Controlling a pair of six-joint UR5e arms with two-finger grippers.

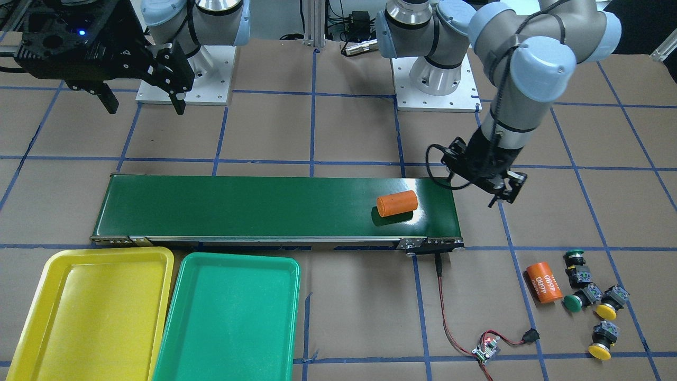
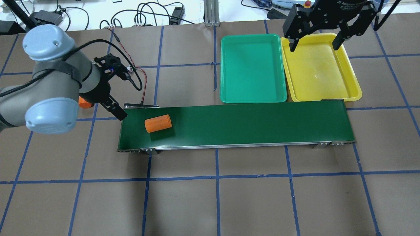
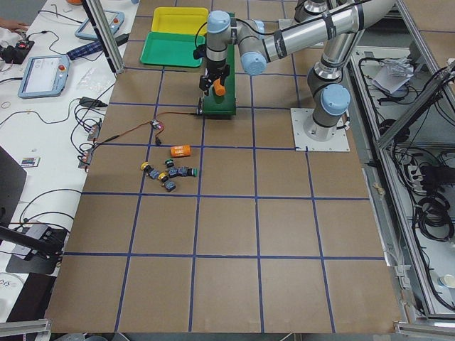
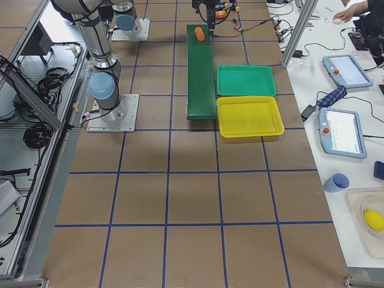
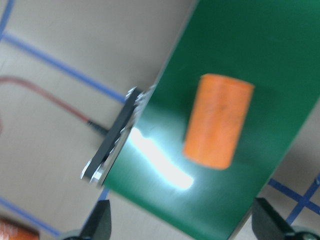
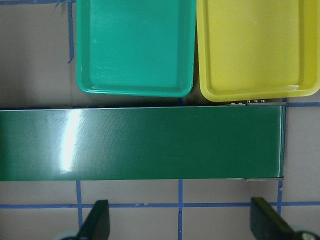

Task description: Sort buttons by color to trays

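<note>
Two green buttons (image 1: 574,259) (image 1: 573,302) and two yellow buttons (image 1: 606,310) (image 1: 600,350) lie in a loose cluster on the table past the belt's end on my left side. The yellow tray (image 1: 90,317) and green tray (image 1: 232,323) sit side by side at the belt's other end, both bare. My left gripper (image 1: 505,193) hangs open and empty just off the belt's end, well short of the buttons; the left wrist view shows its fingertips (image 5: 100,222) spread wide. My right gripper (image 2: 315,44) is open and empty, high over the belt near the trays.
A long dark-green conveyor belt (image 1: 254,206) crosses the table with an orange cylinder (image 1: 397,203) lying on it near my left gripper. A second orange cylinder marked 4680 (image 1: 545,282) lies beside the buttons. A small circuit board (image 1: 487,349) with a red wire sits near the belt's end.
</note>
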